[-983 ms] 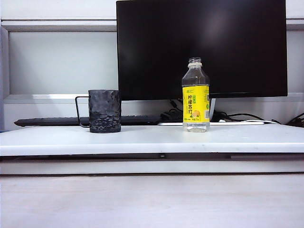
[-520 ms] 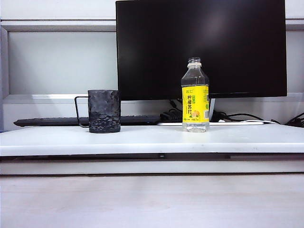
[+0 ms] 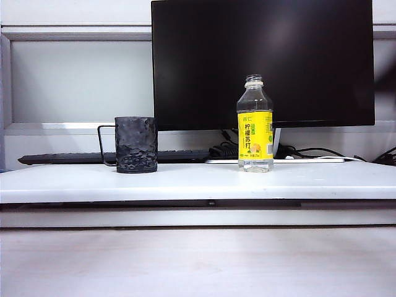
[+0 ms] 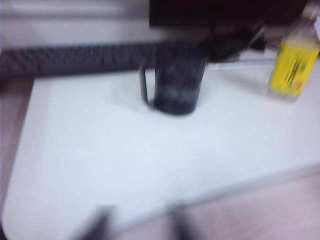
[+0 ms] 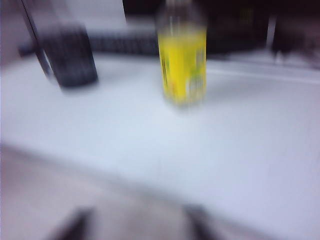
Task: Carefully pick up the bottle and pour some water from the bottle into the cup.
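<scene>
Unmoved desk (image 3: 198,185), tools (image 4: 136,227) (image 5: 136,225) near its edge

A dimpled dark grey-black cup (image 3: 136,145) and a clear bottle (image 3: 255,124) with a bright yellow label stand on the white surface (image 3: 198,182).

Both wrist views are smeared with blur. In the left one the left gripper (image 4: 137,225) is only two dark smudges, cut off by the edge, well short of the cup (image 4: 177,80); the bottle (image 4: 292,62) loses its neck. The right gripper (image 5: 137,225) is equally vague and cropped, its opening unreadable. Neither shows in the exterior view.
</scene>
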You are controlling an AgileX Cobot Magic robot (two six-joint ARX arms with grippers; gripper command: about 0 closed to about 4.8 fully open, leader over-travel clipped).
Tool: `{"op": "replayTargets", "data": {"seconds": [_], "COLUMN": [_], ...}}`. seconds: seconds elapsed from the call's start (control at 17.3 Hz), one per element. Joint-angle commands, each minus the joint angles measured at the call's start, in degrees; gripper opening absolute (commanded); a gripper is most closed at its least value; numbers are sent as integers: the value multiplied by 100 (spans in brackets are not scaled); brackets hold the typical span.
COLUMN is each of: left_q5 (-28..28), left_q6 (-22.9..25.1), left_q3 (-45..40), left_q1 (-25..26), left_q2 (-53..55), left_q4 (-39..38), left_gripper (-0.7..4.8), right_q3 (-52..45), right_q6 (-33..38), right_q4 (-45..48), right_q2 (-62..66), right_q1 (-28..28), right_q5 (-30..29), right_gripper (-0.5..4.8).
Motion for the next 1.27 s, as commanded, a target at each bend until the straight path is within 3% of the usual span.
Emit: {"op": "replayTargets", "data": {"seconds": [0.06,0.17,0.75,0.87,1.04,1.16,1.27], "left_q5": [-726,-1314,-1322,-1176,-1064,-1071,-1064], "left_q6": [-125,-155,-188,-188,-168,-168,-170], "left_q3": [-164,-348,-391,-463,-673,-811,-940], "left_q1": [-4,-4,2,254,1292,1740,1792], "left_q2": [4,4,-52,-96,-98,-96,-96], "left_q4": [81,50,-221,-229,-114,400,876], "left_gripper": [51,51,52,52,52,52,53], "right_q3": [-358,-354,-354,-354,-354,-354,-352], "right_q6": [-17,-17,-17,-17,-17,-17,-17], "right_q4": [114,-297,-581,-579,-201,-254,-251], "right_q2": [-4,-2,-308,-879,-994,-994,-994], "right_q1": [-2,-2,-127,-595,-1526,-1945,-2192], "right_q5": [13,247,249,249,273,269,269], "right_gripper": [6,1,18,18,18,18,18]}}
